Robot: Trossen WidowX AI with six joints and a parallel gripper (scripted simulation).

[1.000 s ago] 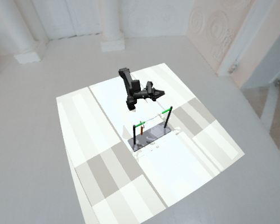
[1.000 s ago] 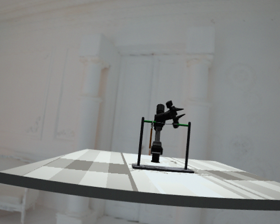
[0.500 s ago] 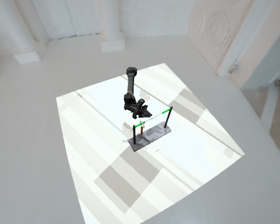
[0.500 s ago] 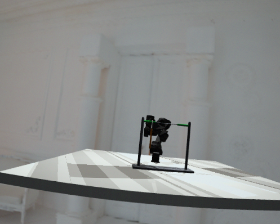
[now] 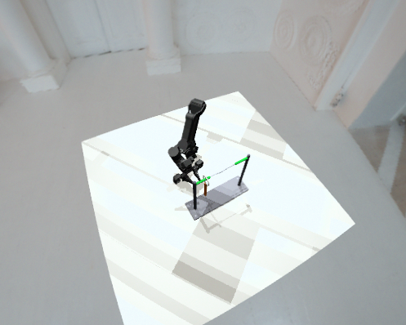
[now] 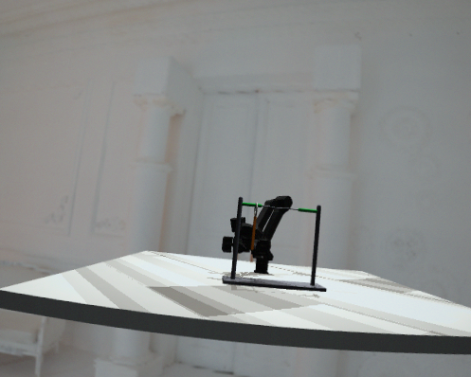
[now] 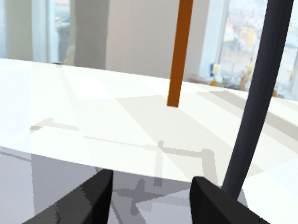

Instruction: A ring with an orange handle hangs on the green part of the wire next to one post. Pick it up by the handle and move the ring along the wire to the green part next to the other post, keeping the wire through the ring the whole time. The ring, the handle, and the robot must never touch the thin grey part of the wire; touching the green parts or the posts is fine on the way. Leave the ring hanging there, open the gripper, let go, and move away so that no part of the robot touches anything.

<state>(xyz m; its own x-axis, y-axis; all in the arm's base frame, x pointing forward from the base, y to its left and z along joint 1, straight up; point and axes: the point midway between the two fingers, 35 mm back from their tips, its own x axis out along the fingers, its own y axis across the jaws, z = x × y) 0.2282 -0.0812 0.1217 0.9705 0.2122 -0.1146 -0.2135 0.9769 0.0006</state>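
The ring (image 5: 205, 183) (image 6: 256, 207) hangs on the green part (image 5: 199, 182) (image 6: 247, 205) beside the near-left post (image 5: 195, 197) (image 6: 237, 246) (image 7: 259, 100). Its orange handle (image 5: 205, 189) (image 6: 254, 232) (image 7: 180, 55) points down. The thin grey wire (image 5: 224, 171) runs to the other green part (image 5: 241, 161) (image 6: 307, 210) at the right post (image 5: 243, 173) (image 6: 317, 246). My gripper (image 5: 197, 181) (image 7: 152, 183) is partly open, with nothing between its fingers. It is on the robot's side of the wire, near the left post. In the wrist view the handle's lower end appears above the fingertips. Exact clearance is unclear.
The posts stand on a grey base plate (image 5: 227, 192) (image 6: 278, 283) (image 7: 20, 175). The arm (image 5: 190, 128) (image 6: 277, 218) rises behind the wire on the pale table (image 5: 296, 212) (image 6: 102, 303). In the wrist view, the left post stands right of the handle.
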